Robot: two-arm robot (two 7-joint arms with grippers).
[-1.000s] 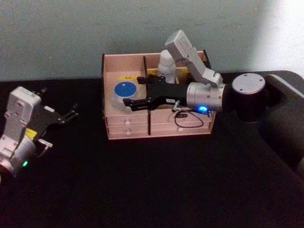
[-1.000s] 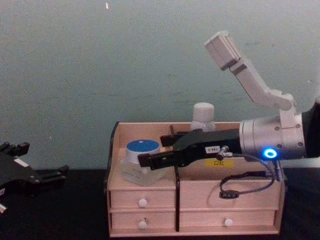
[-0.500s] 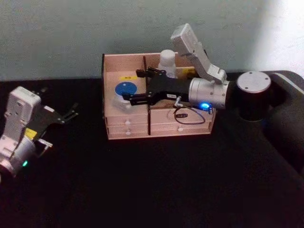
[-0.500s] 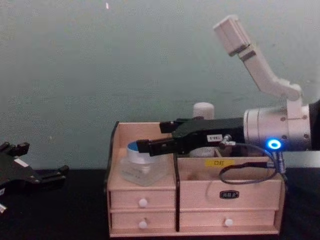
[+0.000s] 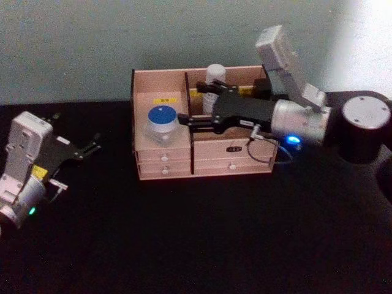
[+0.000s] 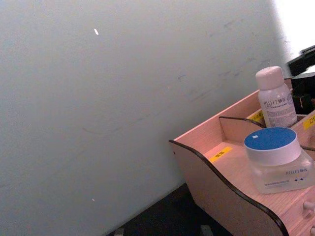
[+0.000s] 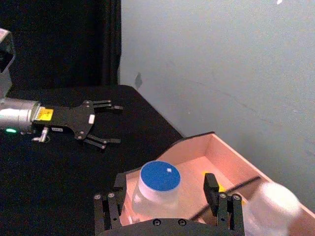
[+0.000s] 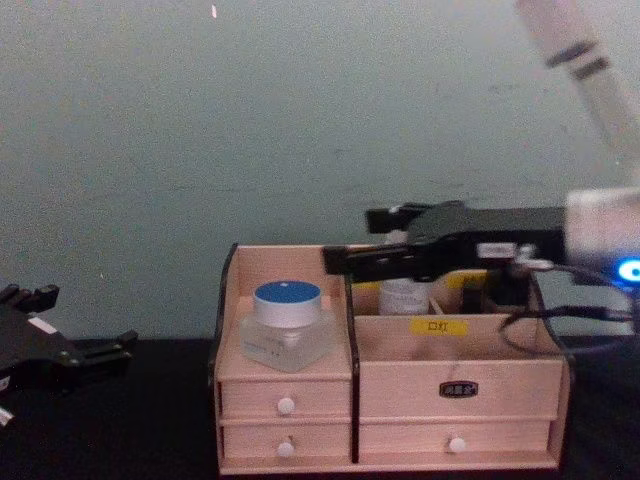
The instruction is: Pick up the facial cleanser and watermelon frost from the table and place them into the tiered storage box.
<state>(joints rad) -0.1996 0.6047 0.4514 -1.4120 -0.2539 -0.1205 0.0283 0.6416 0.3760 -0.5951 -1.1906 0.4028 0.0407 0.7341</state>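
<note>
The blue-capped jar point(image 5: 161, 125) sits in the front-left compartment of the tiered storage box point(image 5: 165, 164), at 11 o'clock on the worktop point(image 5: 196, 239). The white bottle point(image 5: 215, 76) stands upright behind it at 12. The right tool point(image 5: 188, 122) hovers above the box's divider, fingers spread and empty. The left tool point(image 5: 87, 147), at 9 o'clock, is spread too. The jar looks rigid, smooth and probably slippery; its straight sides below the cap offer the surest hold.

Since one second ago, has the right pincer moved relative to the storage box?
Yes. The right pincer, open, has pulled back to the robot's right and risen, away from the blue-lidded jar, which sits in the tiered storage box.
</note>
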